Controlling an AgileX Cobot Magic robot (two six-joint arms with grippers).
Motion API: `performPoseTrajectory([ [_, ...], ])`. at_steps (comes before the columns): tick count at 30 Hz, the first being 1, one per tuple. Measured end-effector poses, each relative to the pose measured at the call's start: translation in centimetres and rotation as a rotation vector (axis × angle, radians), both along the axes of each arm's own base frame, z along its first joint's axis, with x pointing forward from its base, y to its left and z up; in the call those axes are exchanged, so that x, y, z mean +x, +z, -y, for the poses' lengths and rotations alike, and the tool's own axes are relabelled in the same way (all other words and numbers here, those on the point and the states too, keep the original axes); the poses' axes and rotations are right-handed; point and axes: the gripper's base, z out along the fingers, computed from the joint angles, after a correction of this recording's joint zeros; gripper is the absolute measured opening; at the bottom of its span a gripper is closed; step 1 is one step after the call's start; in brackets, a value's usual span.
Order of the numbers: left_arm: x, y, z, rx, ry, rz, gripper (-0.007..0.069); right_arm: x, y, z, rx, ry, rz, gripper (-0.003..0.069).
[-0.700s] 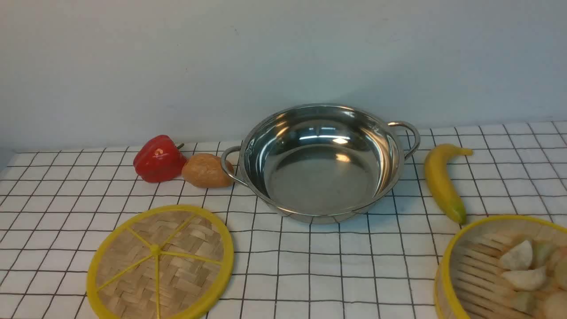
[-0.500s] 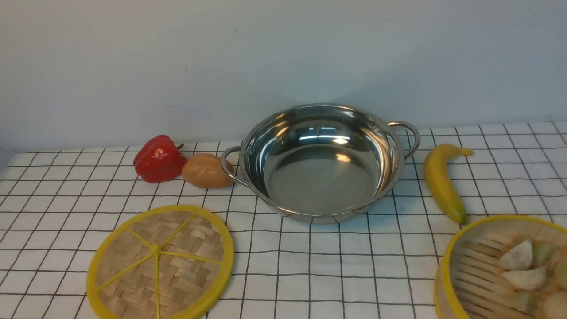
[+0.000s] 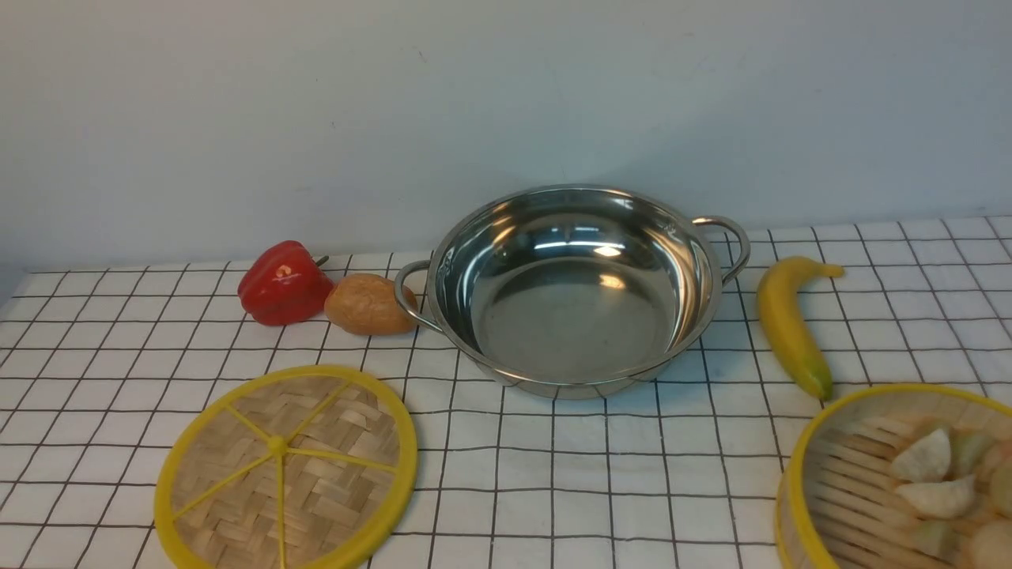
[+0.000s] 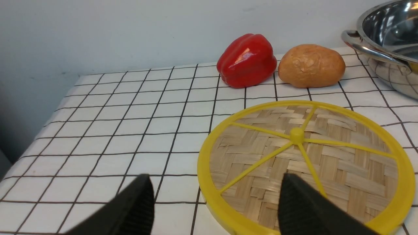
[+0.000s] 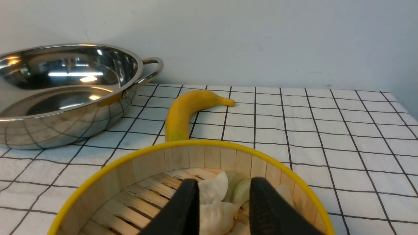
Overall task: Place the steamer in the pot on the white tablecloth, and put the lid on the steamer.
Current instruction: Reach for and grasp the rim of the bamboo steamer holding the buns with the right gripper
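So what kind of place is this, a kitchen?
Probably a pretend cooking table rather than a real kitchen: a steel pot, a bamboo steamer of dumplings, a red pepper and a banana sit on a checked white tablecloth against a plain wall. No stove or sink shows.

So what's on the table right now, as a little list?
pot: empty, middle of checked cloth
basket: holds dumplings, near right, outside pot
lid: flat on cloth, near left
left gripper: open, near lid's edge
right gripper: open, above basket
extras: red pepper and potato left of pot, banana right
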Motion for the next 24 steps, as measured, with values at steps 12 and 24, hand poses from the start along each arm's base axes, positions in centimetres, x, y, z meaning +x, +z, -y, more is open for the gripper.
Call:
performPoseTrajectory([
  [12, 0.00, 0.00, 0.00, 0.000, 0.000, 0.000, 0.0473, 0.00, 0.00, 0.01, -0.009, 0.000, 0.000, 0.0243],
  [24, 0.00, 0.00, 0.00, 0.000, 0.000, 0.000, 0.0473, 0.01, 0.06, 0.04, -0.013, -0.002, 0.007, 0.0243],
])
